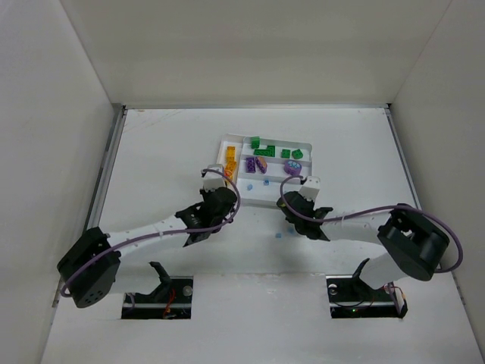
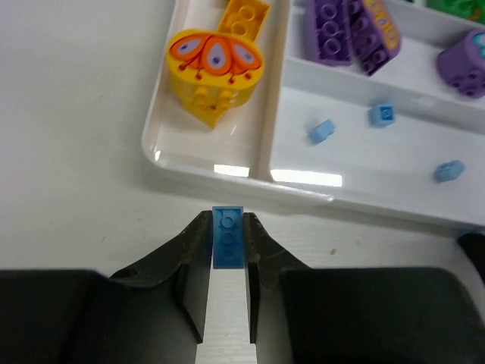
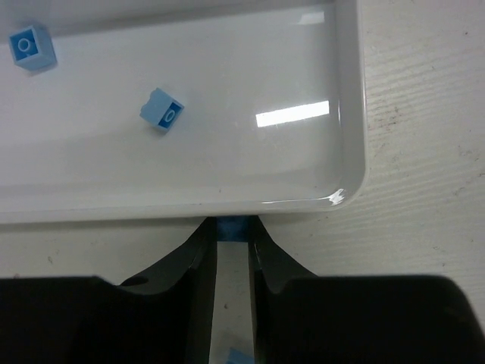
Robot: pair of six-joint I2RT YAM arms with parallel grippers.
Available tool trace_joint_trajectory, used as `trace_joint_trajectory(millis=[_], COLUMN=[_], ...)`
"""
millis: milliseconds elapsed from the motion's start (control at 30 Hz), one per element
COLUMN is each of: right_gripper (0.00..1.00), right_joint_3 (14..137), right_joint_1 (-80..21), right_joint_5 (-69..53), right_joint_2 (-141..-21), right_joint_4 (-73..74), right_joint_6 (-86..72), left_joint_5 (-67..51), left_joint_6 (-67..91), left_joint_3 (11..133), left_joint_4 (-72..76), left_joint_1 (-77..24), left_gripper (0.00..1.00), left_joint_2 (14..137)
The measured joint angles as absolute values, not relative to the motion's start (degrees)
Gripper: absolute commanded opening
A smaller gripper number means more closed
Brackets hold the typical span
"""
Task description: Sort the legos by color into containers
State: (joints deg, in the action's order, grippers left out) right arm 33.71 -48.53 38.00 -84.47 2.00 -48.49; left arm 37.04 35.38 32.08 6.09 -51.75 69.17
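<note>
The white tray (image 1: pixel 227 141) lies at mid table, with green bricks (image 1: pixel 265 148) at the back, purple ones (image 1: pixel 250 164) in the middle and yellow-orange ones (image 1: pixel 230 161) on the left. My left gripper (image 1: pixel 224 199) is shut on a darker blue brick (image 2: pixel 228 244), just short of the tray's near rim (image 2: pixel 227 180). Before it lie a yellow butterfly brick (image 2: pixel 216 64), purple bricks (image 2: pixel 333 30) and light blue bricks (image 2: pixel 322 130). My right gripper (image 1: pixel 291 200) is shut on a blue brick (image 3: pixel 233 227) right at the tray's near right corner (image 3: pixel 356 114). Three light blue bricks (image 3: pixel 162 110) lie inside.
A loose light blue brick (image 1: pixel 278 235) lies on the table between the arms; a bit of blue also shows at the bottom edge of the right wrist view (image 3: pixel 239 356). White walls enclose the table on the left, back and right.
</note>
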Motion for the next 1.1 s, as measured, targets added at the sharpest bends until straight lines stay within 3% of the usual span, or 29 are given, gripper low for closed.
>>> trace_joint_trajectory(millis=[300, 500, 800, 867, 967, 1100], right_gripper=[0.21, 0.21, 0.22, 0.28, 0.46, 0.49], right_joint_3=[33.1, 32.88, 36.03, 37.78, 39.72, 39.79], right_joint_1=[-55.18, -55.07, -47.86, -46.59, -46.06, -46.11], right_joint_5=[38.68, 38.61, 33.74, 32.18, 30.63, 30.46], right_joint_2=[-78.78, -73.91, -78.46, -81.1, -83.68, -82.94], right_joint_4=[2.44, 1.04, -5.8, -7.55, -8.82, -9.67], right_joint_6=[-48.05, -44.71, -38.19, -37.47, -36.84, -35.57], left_joint_5=[31.81, 29.54, 30.04, 30.52, 30.96, 30.94], left_joint_6=[29.65, 27.42, 27.88, 28.64, 30.17, 32.38], left_joint_3=[45.23, 49.76, 45.65, 43.4, 40.32, 37.06], left_joint_4=[14.72, 17.02, 17.41, 17.41, 17.63, 17.74], left_joint_1=[-50.37, -48.62, -49.21, -51.07, -55.59, -62.65], left_gripper=[0.17, 0.33, 0.36, 0.36, 0.36, 0.38], left_joint_2=[83.92, 92.6, 86.59, 83.31, 79.81, 78.89])
